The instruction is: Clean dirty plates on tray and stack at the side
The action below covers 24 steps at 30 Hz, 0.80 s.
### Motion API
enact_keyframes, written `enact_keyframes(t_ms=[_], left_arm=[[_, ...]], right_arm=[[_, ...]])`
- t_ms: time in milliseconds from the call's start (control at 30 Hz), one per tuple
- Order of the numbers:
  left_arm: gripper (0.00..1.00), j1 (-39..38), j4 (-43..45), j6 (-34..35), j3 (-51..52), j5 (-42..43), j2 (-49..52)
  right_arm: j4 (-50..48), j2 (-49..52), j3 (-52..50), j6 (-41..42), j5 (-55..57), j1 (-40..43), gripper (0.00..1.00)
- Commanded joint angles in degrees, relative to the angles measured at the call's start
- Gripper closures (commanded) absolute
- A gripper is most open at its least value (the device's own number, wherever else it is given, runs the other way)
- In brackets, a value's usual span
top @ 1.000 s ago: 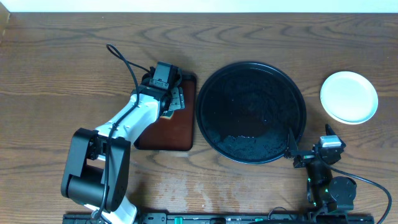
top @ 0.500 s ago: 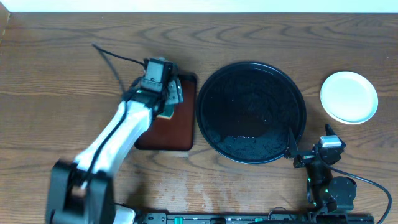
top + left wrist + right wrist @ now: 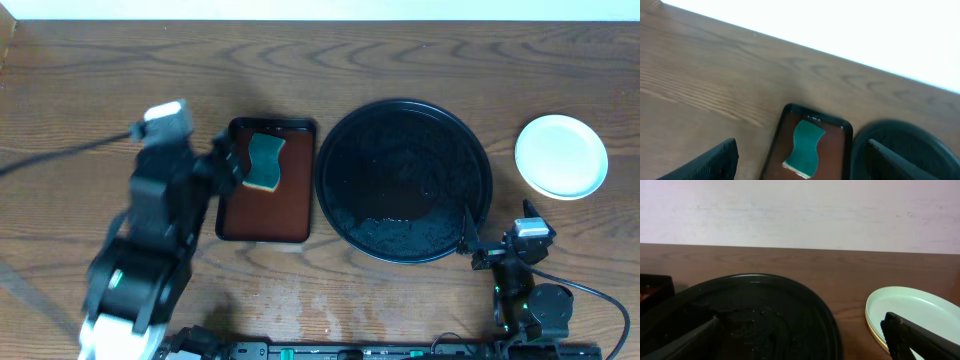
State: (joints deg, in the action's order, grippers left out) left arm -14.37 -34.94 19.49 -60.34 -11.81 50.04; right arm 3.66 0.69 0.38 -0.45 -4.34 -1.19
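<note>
Leftmost, item one: left claw, jaws spread wide, holding nothing and touching nothing; it hangs over the table toward the left edge, blurred in the overhead view.

Item two: small rectangular brown tray, left of the table's centre. A green sponge with a pale underside lies at its far end.

Item three: the tray, large, round and black, just right of the brown one, with no plate on it and its floor glistening.

Item four: right claw, near the front edge, jaws at full spread, empty.

Item five: the plates, stacked on bare wood near the right edge, mint-white on top with a yellow rim beneath. Their number cannot be told.
</note>
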Motion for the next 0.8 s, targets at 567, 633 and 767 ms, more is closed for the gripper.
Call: enact_keyframes(t_ms=[567,633,767], left_arm=[[0.19,12.5,-17.3,-0.3,7.4,-0.7,-45.9],[0.19,13.4,-17.2,0.0,11.0,-0.7,-49.5],[0.20,13.7,-14.8,2.2,15.6,-0.7,-49.4]], right_arm=[[0.2,-0.4,-0.1,0.8,-0.4,0.4,0.01],[0.2,-0.4,-0.1,0.8,-0.4,0.4,0.01],[0.2,-0.4,-0.1,0.8,-0.4,0.4,0.01]])
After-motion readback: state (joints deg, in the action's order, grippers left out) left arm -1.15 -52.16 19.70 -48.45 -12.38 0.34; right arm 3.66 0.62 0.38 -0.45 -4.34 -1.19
